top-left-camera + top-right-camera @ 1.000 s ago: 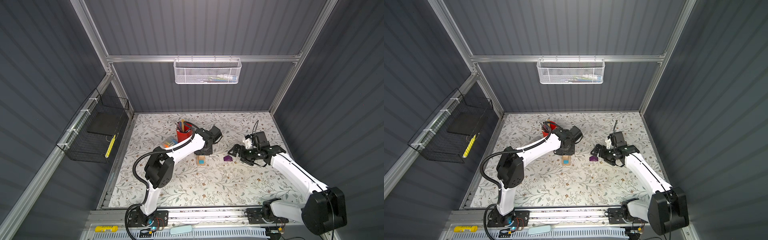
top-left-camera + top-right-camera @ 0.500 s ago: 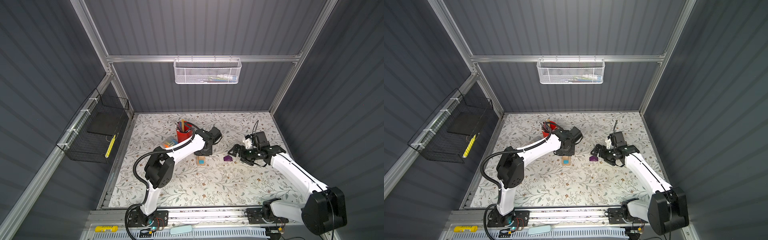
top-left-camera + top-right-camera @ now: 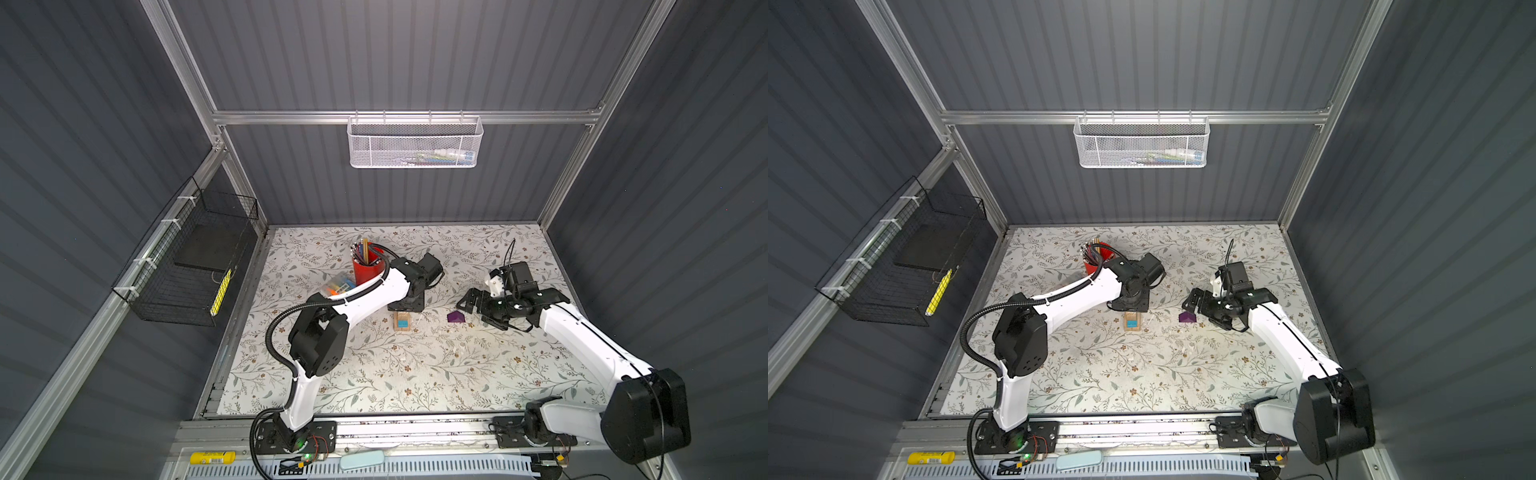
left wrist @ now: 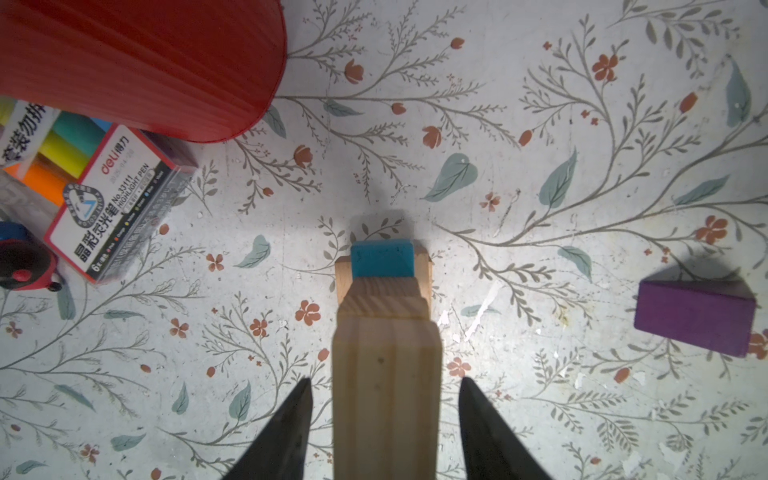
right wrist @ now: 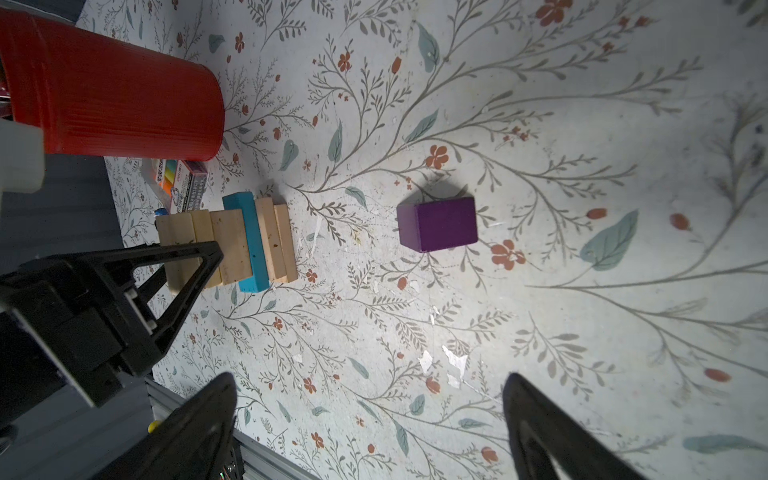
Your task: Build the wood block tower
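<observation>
The tower (image 5: 272, 241) stands mid-table near the red cup (image 4: 137, 62), bricks unevenly stacked (the blue block (image 4: 382, 259) juts out) — a jaw clipping the top brick (image 4: 386, 399) could topple it. The left gripper (image 4: 385, 380) hangs over it, fingers (image 4: 286, 424) spread clear of the brick; the right gripper (image 5: 369, 378), spread wide and empty, hovers by the purple block (image 5: 440, 224).

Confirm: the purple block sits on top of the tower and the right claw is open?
No. The purple block lies on the mat, apart from the tower, as the right wrist view shows. The right claw is open.
</observation>
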